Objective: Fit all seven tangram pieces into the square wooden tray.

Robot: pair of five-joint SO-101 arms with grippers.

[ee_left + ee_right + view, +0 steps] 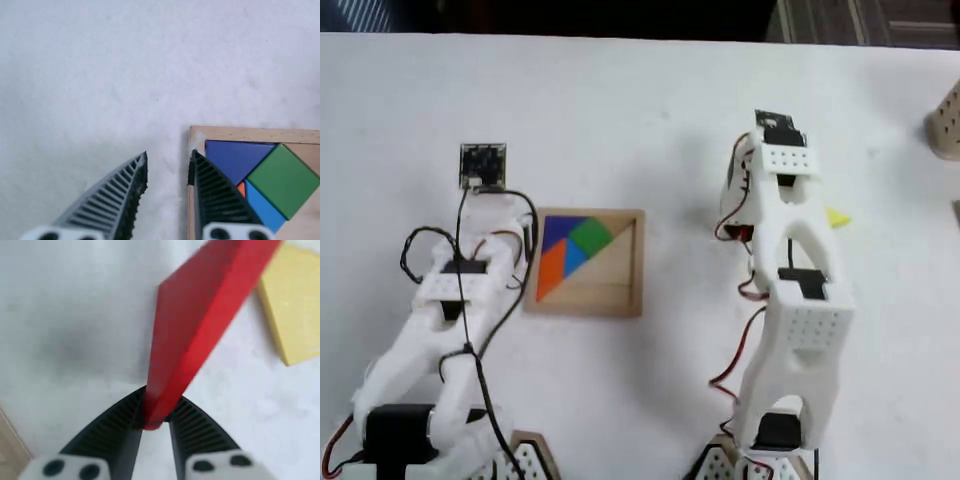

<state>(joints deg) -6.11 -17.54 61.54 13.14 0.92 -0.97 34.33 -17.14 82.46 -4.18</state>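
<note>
One square wooden tray (pixel 585 302) is counted. Four tangram pieces, as far as can be made out, are counted inside it: one dark blue piece (pixel 232 157), one green piece (pixel 282 180), one light blue piece (pixel 265 207), one orange piece (pixel 552 272). Two are counted outside it: one red piece (pixel 200 315), one yellow piece (pixel 295 305). Two arms are counted: left arm (pixel 450 300), right arm (pixel 790 290).

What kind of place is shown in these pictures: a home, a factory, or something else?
Most likely a robotics lab or hobby workbench, not a factory. A left arm and a right arm, white with loose wires, stand on a plain white table beside a wooden tray holding coloured tangram pieces.
</note>
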